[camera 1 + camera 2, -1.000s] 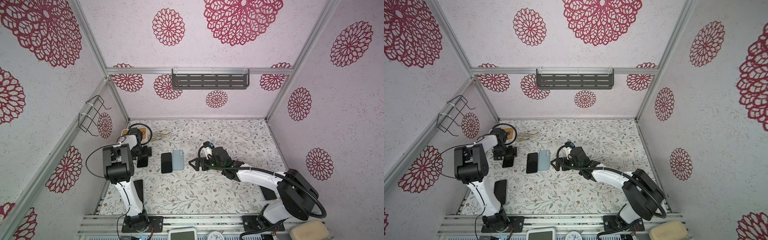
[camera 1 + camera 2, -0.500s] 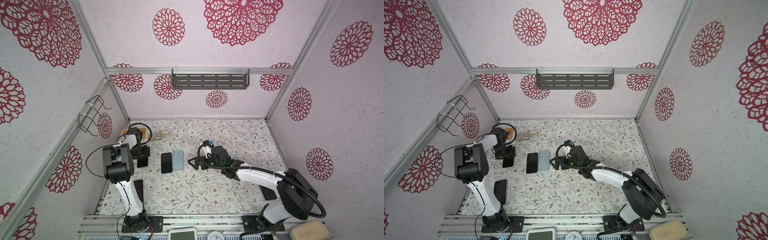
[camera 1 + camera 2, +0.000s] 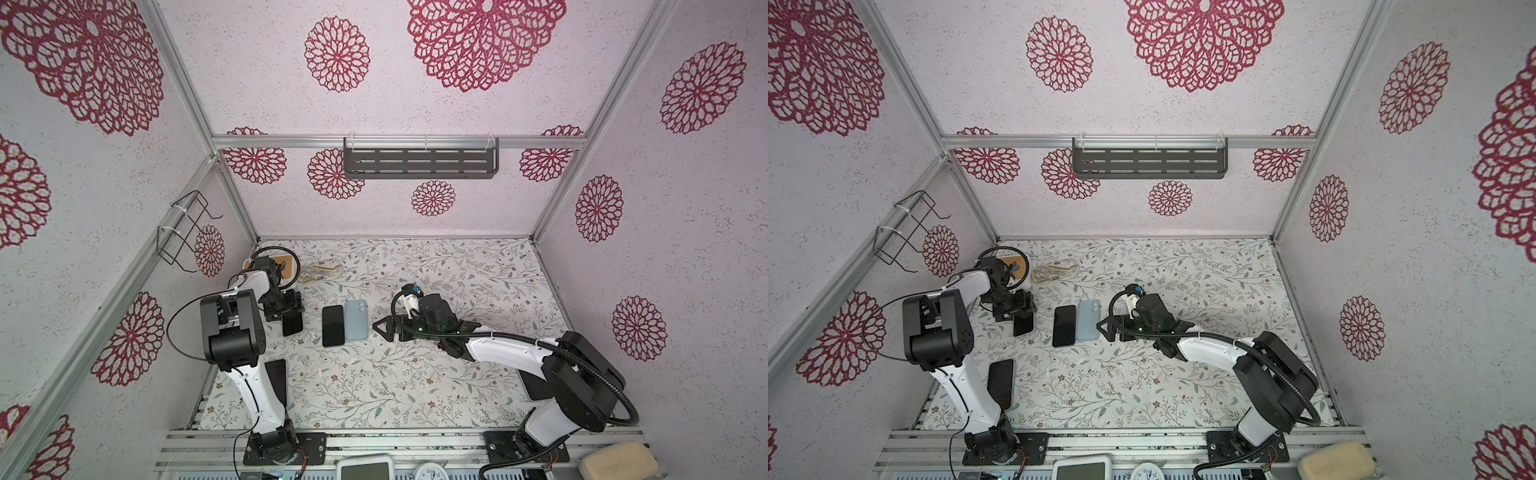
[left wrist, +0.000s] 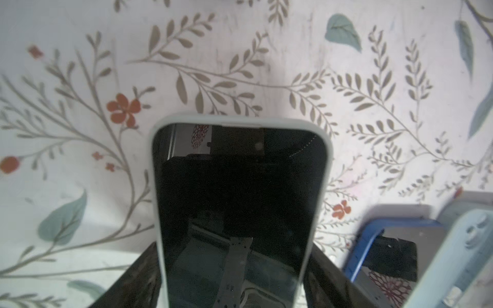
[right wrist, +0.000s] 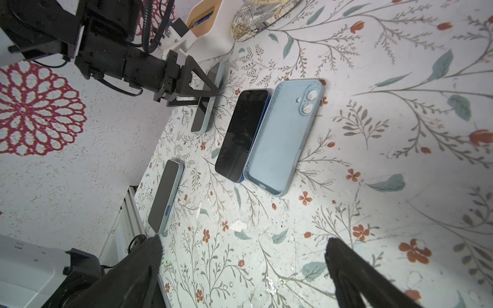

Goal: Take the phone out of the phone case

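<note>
Gripping the pale phone case (image 4: 158,213) by its long sides with the left hand (image 5: 207,96), phone (image 4: 240,186) inside, lifted just off the table (image 4: 266,53). Holding the right hand (image 5: 243,241) spread wide, empty.

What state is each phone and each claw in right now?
Pale-cased phone: screen up, in its case, gripped.
Left claw: closed on that phone.
Right claw: open, empty.
Blue-cased phone: flat, screen up.
Light blue case: open side up, beside it.
Fourth phone: flat, screen up.
</note>
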Tool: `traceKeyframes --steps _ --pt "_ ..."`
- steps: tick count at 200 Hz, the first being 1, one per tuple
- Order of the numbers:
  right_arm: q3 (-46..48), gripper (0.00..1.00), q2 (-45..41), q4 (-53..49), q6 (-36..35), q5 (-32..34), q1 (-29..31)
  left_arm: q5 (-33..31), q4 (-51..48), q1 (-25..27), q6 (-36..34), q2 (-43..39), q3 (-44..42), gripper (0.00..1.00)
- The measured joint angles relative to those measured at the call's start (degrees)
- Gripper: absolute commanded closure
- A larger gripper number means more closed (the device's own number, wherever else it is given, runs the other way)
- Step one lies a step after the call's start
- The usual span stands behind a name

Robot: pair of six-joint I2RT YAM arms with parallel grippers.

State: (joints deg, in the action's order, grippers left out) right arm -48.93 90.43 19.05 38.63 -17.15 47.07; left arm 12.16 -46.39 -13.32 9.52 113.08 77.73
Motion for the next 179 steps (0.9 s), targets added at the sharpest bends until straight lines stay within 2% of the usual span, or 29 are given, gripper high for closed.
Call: traceKeyframes --steps 84,179 --pt "-6.73 0.01 9.01 5.55 3.04 -4.15 2.45 11.15 1.77 -0.07 6.86 -12.92 -5.05 0.6" --pt "-13.14 0.07 17.57 11.41 6.64 -5.77 4.74 11.28 7.87 17.86 20.09 -20.28 -9.64 0.61"
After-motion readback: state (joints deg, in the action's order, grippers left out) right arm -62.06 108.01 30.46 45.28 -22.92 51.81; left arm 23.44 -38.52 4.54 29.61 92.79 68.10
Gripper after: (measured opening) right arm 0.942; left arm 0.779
